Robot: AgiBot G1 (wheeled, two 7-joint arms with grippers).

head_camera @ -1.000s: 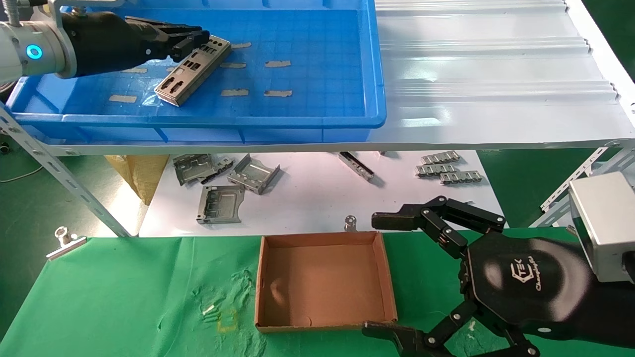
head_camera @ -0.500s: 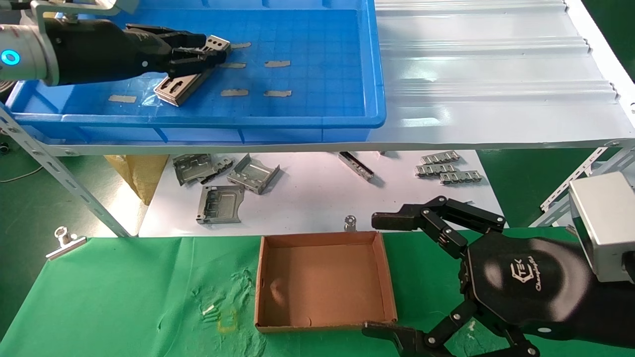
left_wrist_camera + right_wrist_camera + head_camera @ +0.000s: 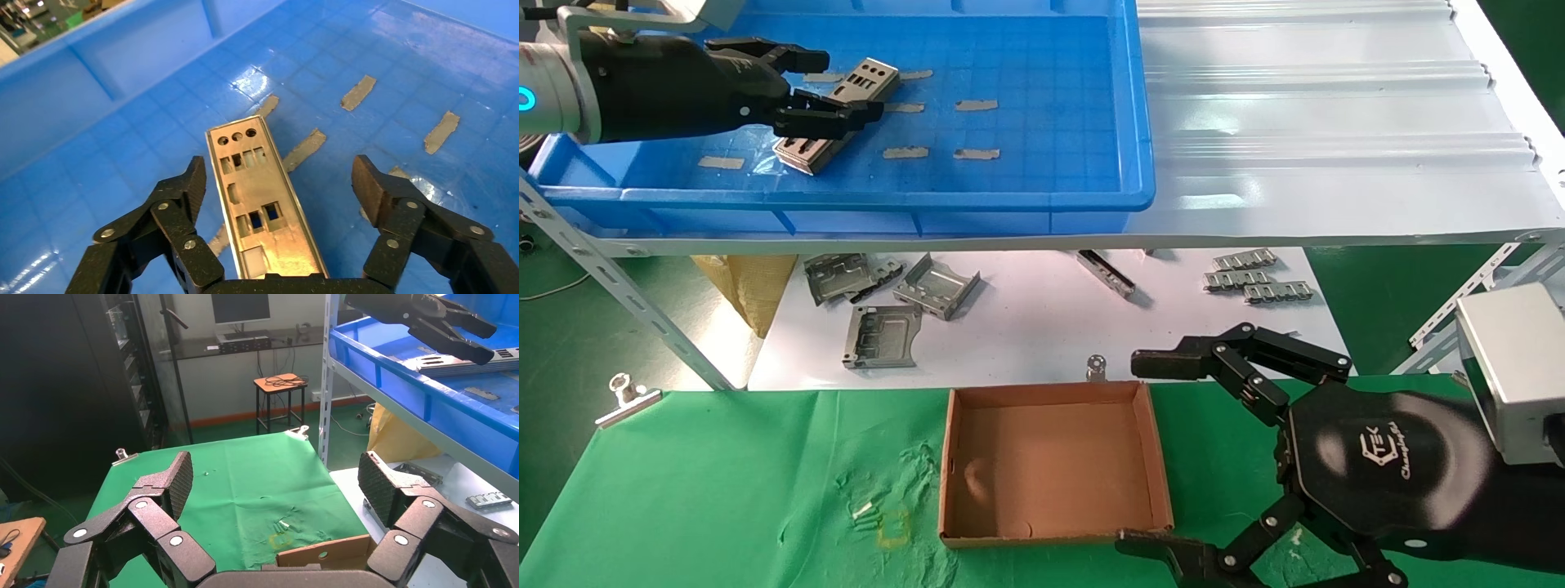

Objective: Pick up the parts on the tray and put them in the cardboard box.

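Left wrist view: my left gripper gapes wide astride the plate, which lies flat in the tray, pointing toward twelve o'clock. Closing off-centre could skid it. My right gripper waits open beside the box.

Pretty bright, even overhead light all round, with soft short shadows. There's white glare on the wet-looking floor of the blue tray and a shiny sheen across the white corrugated sheet. Everything's sharp, no real motion blur.
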